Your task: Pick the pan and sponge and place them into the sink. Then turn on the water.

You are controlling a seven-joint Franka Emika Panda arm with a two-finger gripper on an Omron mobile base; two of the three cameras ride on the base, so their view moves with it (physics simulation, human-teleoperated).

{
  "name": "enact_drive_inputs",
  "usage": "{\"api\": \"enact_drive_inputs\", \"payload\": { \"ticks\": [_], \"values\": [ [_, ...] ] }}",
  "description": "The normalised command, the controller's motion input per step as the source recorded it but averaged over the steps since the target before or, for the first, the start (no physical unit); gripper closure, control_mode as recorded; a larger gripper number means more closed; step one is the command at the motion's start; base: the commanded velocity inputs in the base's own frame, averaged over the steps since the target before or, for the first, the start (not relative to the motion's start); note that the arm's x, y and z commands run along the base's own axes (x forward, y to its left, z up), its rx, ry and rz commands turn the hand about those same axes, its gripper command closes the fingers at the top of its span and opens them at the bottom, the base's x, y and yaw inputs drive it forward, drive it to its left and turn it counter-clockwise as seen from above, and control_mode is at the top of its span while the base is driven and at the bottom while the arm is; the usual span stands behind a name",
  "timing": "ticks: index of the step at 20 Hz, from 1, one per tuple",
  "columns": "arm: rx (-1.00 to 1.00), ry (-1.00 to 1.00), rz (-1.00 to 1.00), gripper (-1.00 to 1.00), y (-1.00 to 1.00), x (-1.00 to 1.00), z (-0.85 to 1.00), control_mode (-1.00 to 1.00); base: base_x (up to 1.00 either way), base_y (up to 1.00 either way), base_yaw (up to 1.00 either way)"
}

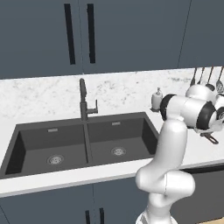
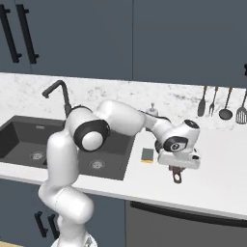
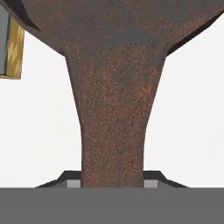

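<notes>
Hand [image 3: 112, 186] clamped on pan [image 3: 113, 87] handle

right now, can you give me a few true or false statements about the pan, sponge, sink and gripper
1. The two-finger gripper is shut on the long handle of the dark reddish-brown frying pan. True.
2. The small yellow sponge with a blue-grey face lies in the dark grey double-basin sink. False: it lies on the white counter, right of the sink.
3. Water runs from the tall slim dark faucet. False: no stream is visible.
4. Both basins hold nothing but their round steel drains. True.
</notes>
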Motion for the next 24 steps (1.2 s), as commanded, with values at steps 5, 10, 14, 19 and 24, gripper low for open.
{"api": "enact_drive_inputs", "payload": {
  "ticks": [5, 10, 14, 19, 24],
  "values": [
    [-0.11, -0.50, 0.22, 1.00, 0.76, -0.65, 0.82, -1.00, 0.00, 0.00, 0.00],
    [-0.14, -0.32, 0.22, 1.00, 0.90, -0.32, 0.62, -1.00, 0.00, 0.00, 0.00],
    [-0.29, 0.00, 0.23, 1.00, 1.00, -0.01, 0.54, -1.00, 0.00, 0.00, 0.00],
    [-0.12, 0.06, 0.15, 1.00, 0.93, 0.00, 0.17, -1.00, 0.00, 0.00, 0.00],
    [0.00, 0.12, -0.14, 1.00, 0.60, 0.24, -0.07, -1.00, 0.00, 0.00, 0.00]
  ]
}}
